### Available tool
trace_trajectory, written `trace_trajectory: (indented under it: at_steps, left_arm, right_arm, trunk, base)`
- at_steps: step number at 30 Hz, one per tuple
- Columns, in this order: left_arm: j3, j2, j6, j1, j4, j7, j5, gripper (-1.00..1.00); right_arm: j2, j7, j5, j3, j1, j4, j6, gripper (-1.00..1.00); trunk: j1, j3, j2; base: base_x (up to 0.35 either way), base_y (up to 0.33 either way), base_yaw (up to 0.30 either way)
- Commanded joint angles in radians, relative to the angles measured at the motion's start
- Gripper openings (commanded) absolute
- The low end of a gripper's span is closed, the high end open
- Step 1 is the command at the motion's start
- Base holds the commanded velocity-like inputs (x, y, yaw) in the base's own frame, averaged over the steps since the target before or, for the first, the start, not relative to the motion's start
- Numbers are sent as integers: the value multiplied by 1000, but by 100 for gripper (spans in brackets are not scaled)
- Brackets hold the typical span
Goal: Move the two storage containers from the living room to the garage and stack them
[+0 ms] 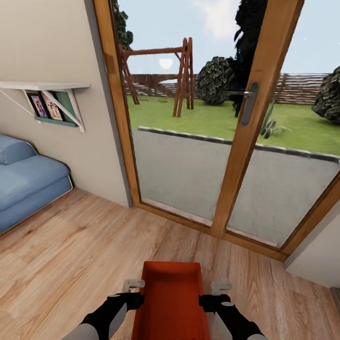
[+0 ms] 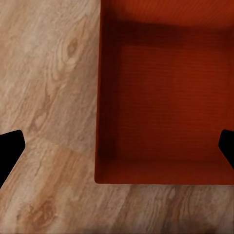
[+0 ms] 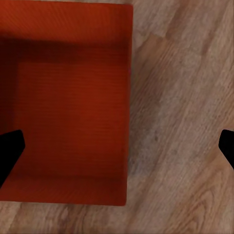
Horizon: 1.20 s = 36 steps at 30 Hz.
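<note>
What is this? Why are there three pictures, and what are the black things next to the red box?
The pictures come from a robot in a computer-made house. The big picture is from a camera on its head. It looks at glass doors with a garden behind, and a blue sofa at the side. The black things are its two arms, one on each side of an orange-red storage container. Their ends are the left gripper and the right gripper, its hands. The two small pictures come from cameras by those hands, looking down on the container and the wooden floor. The fingers sit wide apart, so the hands look open, one over each long rim of the box.
</note>
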<state>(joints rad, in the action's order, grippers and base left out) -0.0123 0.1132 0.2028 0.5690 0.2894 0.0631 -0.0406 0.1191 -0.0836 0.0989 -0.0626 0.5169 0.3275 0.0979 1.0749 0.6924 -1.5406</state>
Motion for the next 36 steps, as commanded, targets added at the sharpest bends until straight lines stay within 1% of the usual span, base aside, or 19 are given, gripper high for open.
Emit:
trace_trajectory:
  at_steps: [1,6,11,15,22,28,34,36]
  left_arm:
    - [-1,0,6,0,2,4,-4,100]
    - [-1,1,6,0,3,4,-4,100]
    - [0,2,6,0,3,3,-4,100]
    - [0,2,6,0,5,4,-3,100]
    - [1,1,4,0,11,4,-2,100]
    - [1,2,4,0,13,4,-2,100]
    - [1,2,4,0,13,4,-2,100]
    - [0,2,4,0,12,4,-2,100]
  right_arm:
    - [1,0,10,-6,0,2,6,100]
    - [1,0,10,-6,0,2,5,100]
    - [-2,1,10,-6,0,7,-15,100]
    - [-4,2,10,-5,-1,11,-24,100]
    - [-5,1,8,-8,-1,23,-26,100]
    - [-4,-26,5,-13,-1,34,-23,100]
    - [-5,-35,4,-13,-1,36,-25,100]
    - [-5,-36,5,-13,-1,36,-25,100]
  trunk:
    - [4,6,-8]
    - [23,29,-43]
    - [42,53,-78]
    - [42,59,-78]
    - [42,61,-78]
    - [42,62,-78]
    - [42,62,-78]
    - [50,68,-92]
  base:
    - [0,0,95]
    - [0,0,95]
    - [0,0,89]
    - [0,0,44]
    - [0,0,-3]
    - [0,0,-151]
    - [0,0,-142]
    - [0,0,-35]
